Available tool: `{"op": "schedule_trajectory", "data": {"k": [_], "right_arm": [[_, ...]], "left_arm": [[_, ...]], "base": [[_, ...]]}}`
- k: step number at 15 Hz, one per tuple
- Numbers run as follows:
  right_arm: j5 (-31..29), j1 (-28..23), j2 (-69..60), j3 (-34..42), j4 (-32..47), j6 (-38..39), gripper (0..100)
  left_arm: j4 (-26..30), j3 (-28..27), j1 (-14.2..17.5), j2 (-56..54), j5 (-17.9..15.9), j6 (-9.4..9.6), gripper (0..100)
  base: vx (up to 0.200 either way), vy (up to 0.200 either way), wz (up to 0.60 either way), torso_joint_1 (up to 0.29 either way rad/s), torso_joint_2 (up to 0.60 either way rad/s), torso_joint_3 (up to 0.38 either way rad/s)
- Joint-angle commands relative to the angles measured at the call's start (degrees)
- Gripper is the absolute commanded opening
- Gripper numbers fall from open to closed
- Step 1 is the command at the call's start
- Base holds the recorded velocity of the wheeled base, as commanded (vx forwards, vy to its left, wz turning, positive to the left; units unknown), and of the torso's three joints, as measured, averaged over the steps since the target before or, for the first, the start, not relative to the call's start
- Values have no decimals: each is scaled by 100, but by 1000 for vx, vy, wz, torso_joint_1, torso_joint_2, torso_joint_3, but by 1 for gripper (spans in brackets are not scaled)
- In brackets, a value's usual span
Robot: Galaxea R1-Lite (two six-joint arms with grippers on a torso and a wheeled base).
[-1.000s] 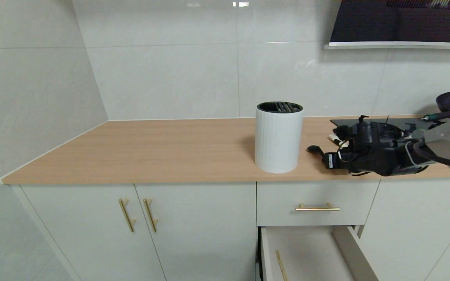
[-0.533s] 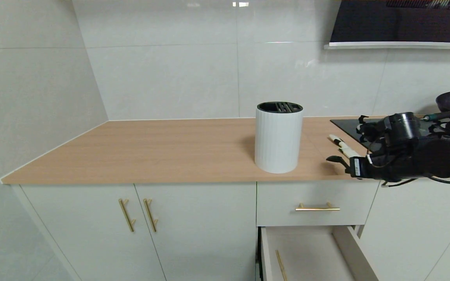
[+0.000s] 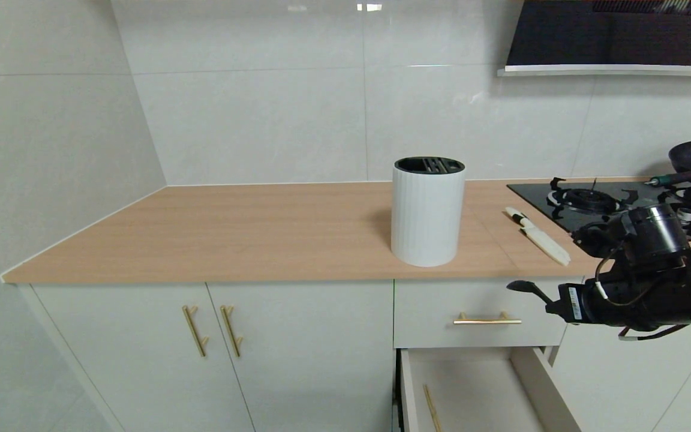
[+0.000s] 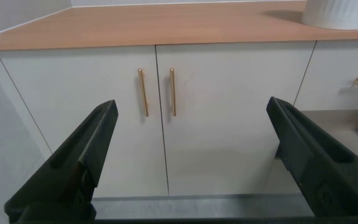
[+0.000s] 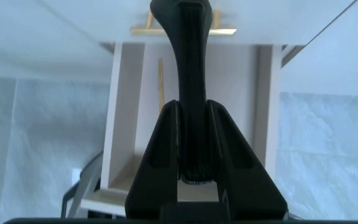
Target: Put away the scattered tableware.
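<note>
The right hand (image 5: 192, 112) is clenched tight on a thin black tool (image 5: 188, 56). Both fingers press on its sides, and its rounded end sticks out past them. I cannot tell what kind of tool it is. The hand and tool hang in the air to the right of the white holder (image 3: 427, 216) and lower than it, below the counter (image 3: 249, 234) top. They are over the open drawer (image 5: 263, 93). That drawer is pulled out below the white holder and a bit to its right, and a thin light stick (image 3: 431, 408) lies inside it.

The left hand (image 4: 190, 109) is wide open and holds nothing. It faces two cupboard doors (image 4: 157, 118) that are below the white holder and to its left.

The white holder stands upright on the counter. A pale knife (image 3: 537, 235) lies flat on the counter to the right of the white holder, not touching it, near the black stove (image 3: 591, 201).
</note>
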Motion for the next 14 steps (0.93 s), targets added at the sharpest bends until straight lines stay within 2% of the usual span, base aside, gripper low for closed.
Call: {"op": "schedule_trajectory", "data": {"k": [1, 8, 14], "right_arm": [[-10, 102, 197, 113, -109, 2, 0], [-53, 181, 672, 289, -583, -16, 0], [-203, 225, 1076, 438, -1058, -16, 0]], "left_arm": [[2, 1, 1, 0, 1, 2, 100], [2, 1, 1, 0, 1, 2, 100], [-7, 1, 1, 0, 1, 2, 100]], "base": [[0, 0, 0, 0, 0, 0], [0, 0, 0, 0, 0, 0], [0, 0, 0, -166, 397, 231]]}}
